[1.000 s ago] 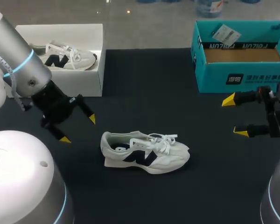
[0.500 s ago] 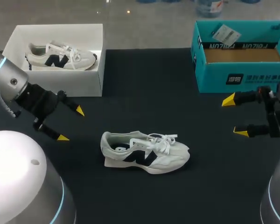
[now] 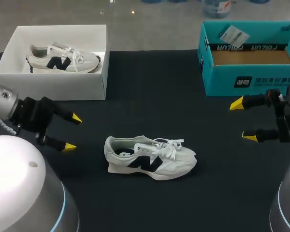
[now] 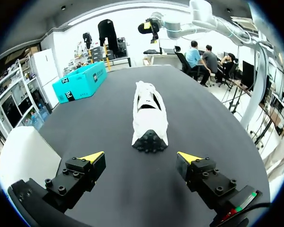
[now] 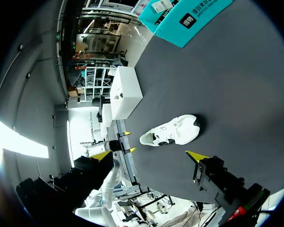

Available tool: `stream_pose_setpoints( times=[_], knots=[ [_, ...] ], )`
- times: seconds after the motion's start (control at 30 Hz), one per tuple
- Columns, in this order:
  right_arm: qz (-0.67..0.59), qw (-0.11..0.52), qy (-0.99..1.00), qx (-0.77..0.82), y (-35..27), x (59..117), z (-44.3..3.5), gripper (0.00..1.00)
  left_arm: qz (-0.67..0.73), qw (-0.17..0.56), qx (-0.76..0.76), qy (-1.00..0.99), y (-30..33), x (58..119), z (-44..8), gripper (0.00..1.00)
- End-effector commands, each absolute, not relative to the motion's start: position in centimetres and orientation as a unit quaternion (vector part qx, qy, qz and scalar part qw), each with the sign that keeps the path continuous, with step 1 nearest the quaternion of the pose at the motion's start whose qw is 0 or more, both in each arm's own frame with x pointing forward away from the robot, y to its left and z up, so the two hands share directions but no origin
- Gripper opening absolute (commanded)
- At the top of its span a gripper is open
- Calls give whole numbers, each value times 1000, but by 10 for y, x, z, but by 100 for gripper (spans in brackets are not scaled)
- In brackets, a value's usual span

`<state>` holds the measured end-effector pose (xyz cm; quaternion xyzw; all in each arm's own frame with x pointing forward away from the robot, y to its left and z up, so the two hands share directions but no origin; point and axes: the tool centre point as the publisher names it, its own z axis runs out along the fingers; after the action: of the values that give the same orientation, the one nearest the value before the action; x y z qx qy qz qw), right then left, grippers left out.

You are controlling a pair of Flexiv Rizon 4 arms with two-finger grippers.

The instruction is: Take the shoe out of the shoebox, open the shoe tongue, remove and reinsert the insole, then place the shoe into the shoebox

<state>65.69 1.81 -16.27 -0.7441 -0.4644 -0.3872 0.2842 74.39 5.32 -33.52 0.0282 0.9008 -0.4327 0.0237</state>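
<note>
A white sneaker (image 3: 150,157) with a dark logo lies on its sole in the middle of the black table, heel to the left. My left gripper (image 3: 72,132) hovers open a short way left of that heel. In the left wrist view the sneaker (image 4: 149,116) lies straight ahead of the open gripper (image 4: 141,157), clear of both fingers. My right gripper (image 3: 243,121) stands open at the table's right side, well away from the sneaker (image 5: 173,131), and nothing sits between its tips (image 5: 149,155). A white shoebox (image 3: 63,82) at the back left holds a second matching sneaker (image 3: 63,58).
A teal cardboard box (image 3: 251,77) stands open at the back right, just behind my right gripper; it also shows in the wrist views (image 4: 80,82) (image 5: 189,21). The white shoebox's wall (image 4: 19,151) is close beside my left gripper.
My left arm has drawn back to the left and swung its gripper round, so it now points at the sneaker's heel. The sneaker and the right arm have not moved.
</note>
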Motion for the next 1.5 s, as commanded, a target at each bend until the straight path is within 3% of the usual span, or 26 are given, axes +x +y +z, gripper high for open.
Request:
stream_pose_setpoints(
  times=[0.03, 0.77, 1.5],
  knots=[
    [-390, 279, -461, -747, 17, 646, -161, 100, -468, 9, -3, 884, 53, 737, -351, 100],
    [-390, 279, -461, -747, 17, 646, -161, 100, -467, 31, -39, 883, -3, 712, -391, 100],
    [-390, 279, -461, -747, 17, 646, -161, 100, -442, 26, -28, 896, -41, 728, -412, 100]
  ],
)
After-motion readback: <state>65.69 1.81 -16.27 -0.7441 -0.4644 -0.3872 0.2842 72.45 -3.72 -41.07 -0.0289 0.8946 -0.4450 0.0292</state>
